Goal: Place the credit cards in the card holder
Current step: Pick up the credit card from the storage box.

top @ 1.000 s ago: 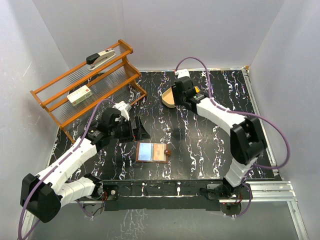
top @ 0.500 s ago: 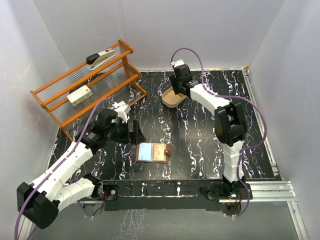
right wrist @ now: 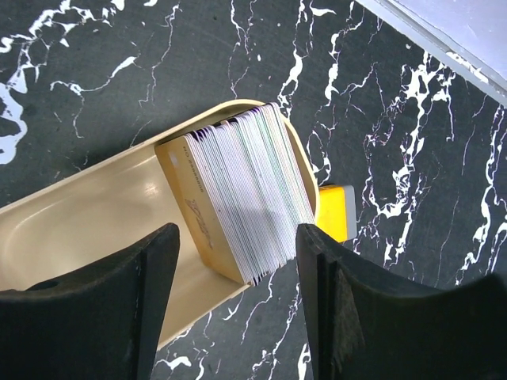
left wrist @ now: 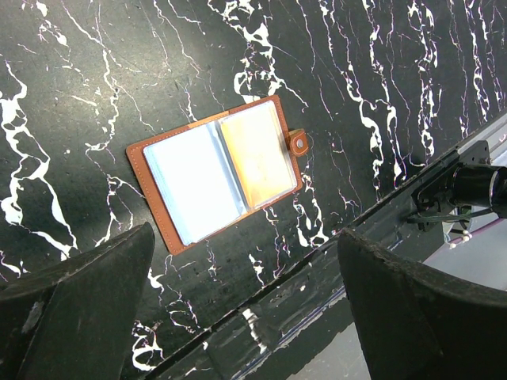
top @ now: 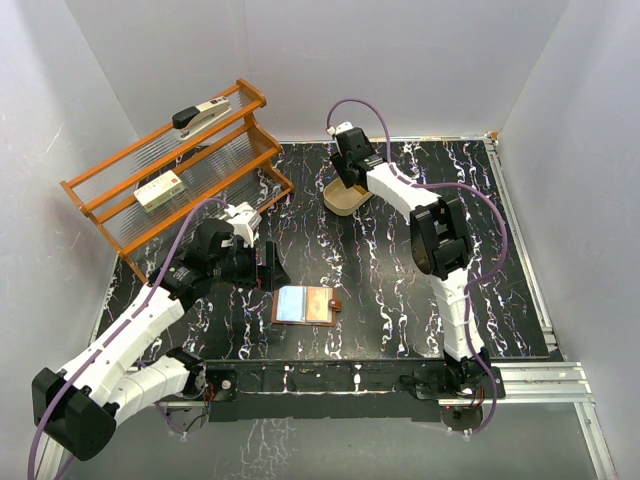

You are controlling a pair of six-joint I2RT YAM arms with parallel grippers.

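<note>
We are looking first at the card holder (left wrist: pixel 218 174), which is lying open and flat on the black marbled table (top: pixel 400 290), in the lower centre of the top view. Its left page is showing pale blue and its right page orange-tan, and the snap tab is sticking out at the right edge. We cannot tell if these pages are already carrying cards. The left gripper (left wrist: pixel 245 233) is hanging above the table just to the upper left of the holder in the top view. Its claw is standing wide and is holding nothing, and in the left wrist view the holder is appearing between the two dark fingers. The credit cards (right wrist: pixel 245 194) are standing on edge as one thick stack, leaning a little, at the right end of the tan oval tray (right wrist: pixel 95 222) in the upper centre of the top view. A small yellow block (right wrist: pixel 337 212) is lying on the table just beside this end of the tray. The right gripper (right wrist: pixel 238 229) is hovering over the tray with its claw partly open, one finger on each side of the stack in the right wrist view. We cannot tell if the fingers are touching the cards. At the upper left, a wooden rack (top: pixel 175 170) is carrying a stapler (top: pixel 200 113) and a white-and-green box (top: pixel 160 190).
</note>
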